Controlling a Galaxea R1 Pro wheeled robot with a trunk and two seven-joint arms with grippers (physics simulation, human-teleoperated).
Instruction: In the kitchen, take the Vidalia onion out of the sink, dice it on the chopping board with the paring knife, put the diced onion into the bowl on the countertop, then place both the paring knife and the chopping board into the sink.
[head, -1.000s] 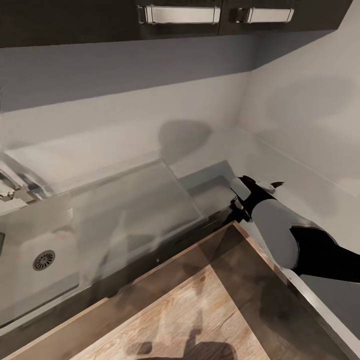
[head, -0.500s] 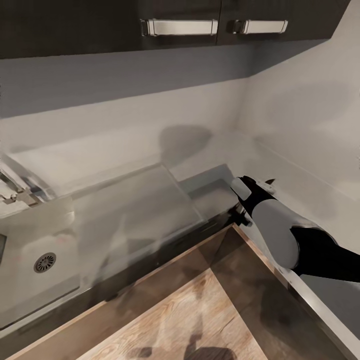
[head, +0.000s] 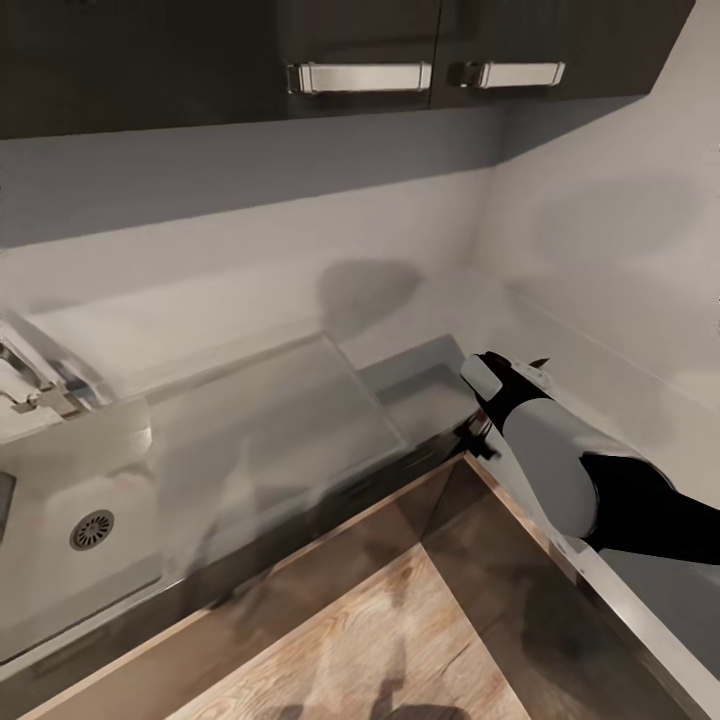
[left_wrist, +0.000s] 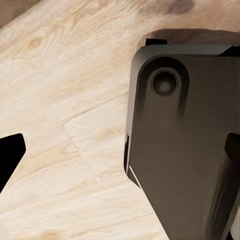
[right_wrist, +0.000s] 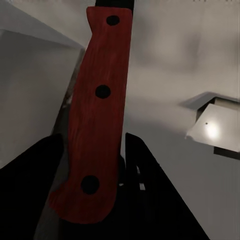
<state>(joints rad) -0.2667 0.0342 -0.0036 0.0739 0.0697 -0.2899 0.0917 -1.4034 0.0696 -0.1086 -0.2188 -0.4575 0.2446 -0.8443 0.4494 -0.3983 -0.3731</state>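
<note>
The paring knife's red handle, with three dark rivets, stands between the dark fingers of my right gripper, which is shut on it. In the head view my right gripper hovers over the pale-grey countertop in the corner, the knife's dark blade tip poking out past the wrist. The grey steel sink with its round drain lies at the far left, well away from that gripper. My left gripper is open above the wood floor. The Vidalia onion, chopping board and bowl are out of view.
A flat drainboard wing runs from the basin toward the corner. The chrome tap stands at the left edge. Dark wall cabinets with steel handles hang overhead. Pale plank floor lies below. A dark part of my base sits under the left gripper.
The whole head picture has slid down a little, so the camera has moved. My right arm keeps the knife in the same place over the corner.
</note>
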